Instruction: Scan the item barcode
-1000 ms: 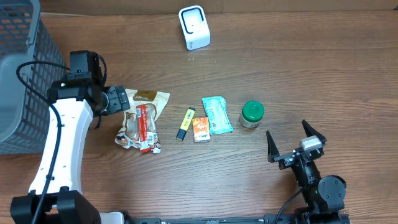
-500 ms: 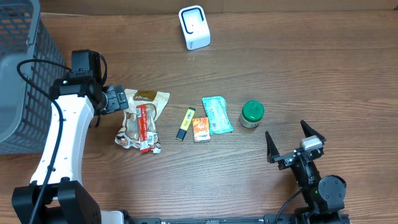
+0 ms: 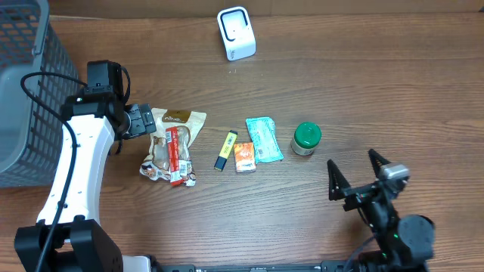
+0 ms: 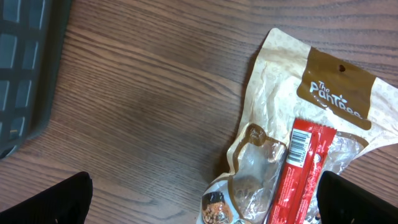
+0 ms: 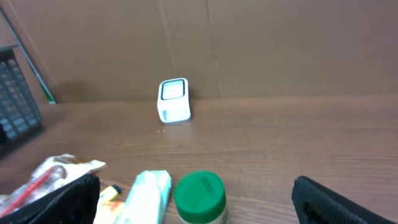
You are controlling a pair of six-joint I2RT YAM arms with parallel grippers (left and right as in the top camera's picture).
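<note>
Right arm has shifted slightly toward the right edge since a second ago; left arm barely moved. Right tool (image 3: 350,157) is spread wide and empty, over bare worktop (image 3: 363,83) near the green-lidded jar (image 3: 306,138). Left tool (image 3: 149,121) is also fully spread and holds nothing, at the snack bag's (image 3: 175,140) upper-left edge; contact can't be judged.

Overhead only: full row of bag, yellow marker (image 3: 225,149), orange packet (image 3: 244,157), teal packet (image 3: 263,139), jar. The scanner (image 3: 236,32) is well apart at the far edge, the basket (image 3: 23,75) at left.

Left wrist: red wrapper (image 4: 305,168) on the bag, with a striped barcode-like patch facing up.

Right wrist only: scanner stands upright, window facing this camera.
</note>
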